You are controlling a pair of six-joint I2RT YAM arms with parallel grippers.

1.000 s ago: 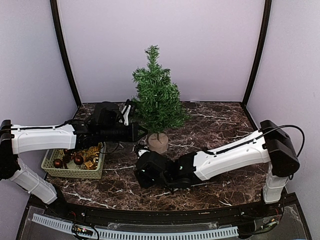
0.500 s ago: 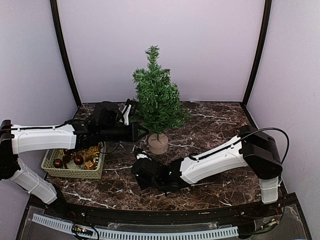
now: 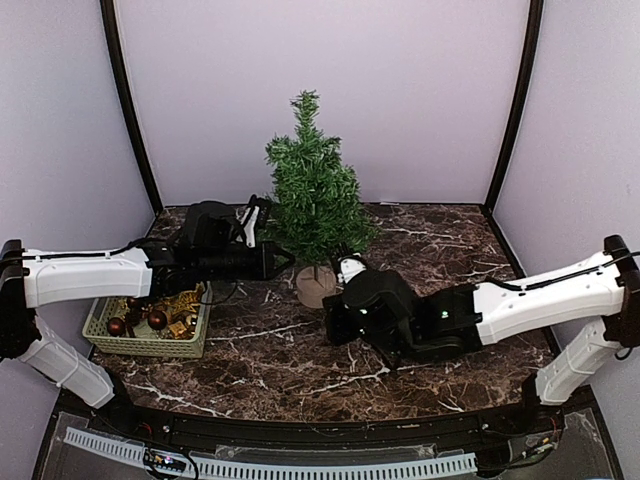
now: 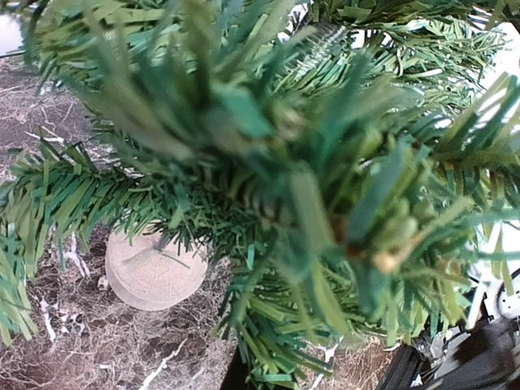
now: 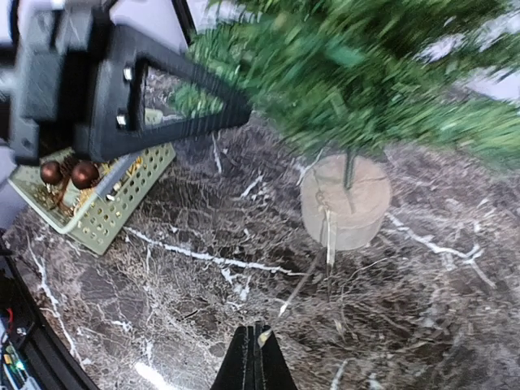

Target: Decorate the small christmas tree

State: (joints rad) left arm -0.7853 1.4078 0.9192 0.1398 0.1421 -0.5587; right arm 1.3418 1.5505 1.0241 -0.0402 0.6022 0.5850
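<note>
The small christmas tree (image 3: 315, 205) stands upright on its wooden stump on the marble worktop (image 3: 430, 250). The left end effector (image 3: 283, 262), fingers pressed together, reaches into the tree's lower left branches; whether it pinches anything is unclear. The right end effector (image 5: 254, 335), also pressed together, hangs near the front of the stump. A basket (image 3: 120, 345) of ornaments sits to the tree's left.

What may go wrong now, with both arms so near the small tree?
1. The left gripper sits shut among the lower branches of the small christmas tree; a pull might tip it on its narrow stump base.
2. The right gripper, shut and raised near the tree, might knock it.
</note>
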